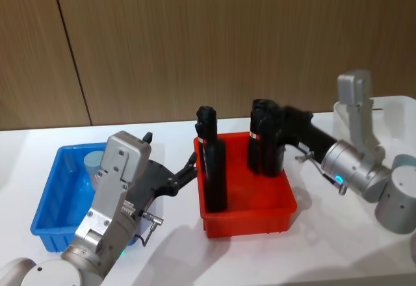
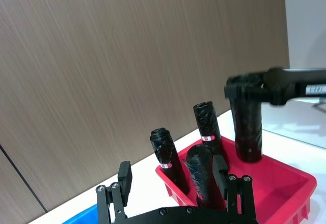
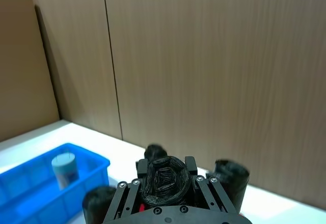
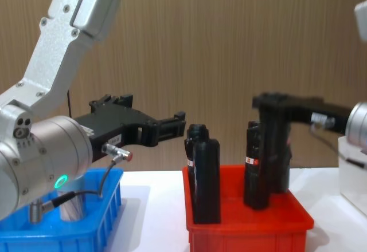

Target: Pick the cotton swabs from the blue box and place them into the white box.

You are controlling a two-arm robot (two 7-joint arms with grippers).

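item: cotton swab jar (image 1: 95, 162), pale lid, standing upright in the far part of the blue box (image 1: 49, 198) on the table (image 1: 325, 247) to your left; also seen in the right wrist view (image 3: 64, 169).

left pincer (image 1: 190, 168): fingers apart, empty, reaching out past the blue box's right rim toward the red box (image 1: 279, 218). the jar lies back and to the left of its tips, lower down, so you must draw the pincer back over the blue box and drop it along the jar's upright axis.

right pincer (image 4: 269, 106): clamped on a black bottle (image 4: 270, 149) over the red box, well away from the jar.

white box (image 1: 396, 114): at the far right.

nearer arm, by judgement: left.
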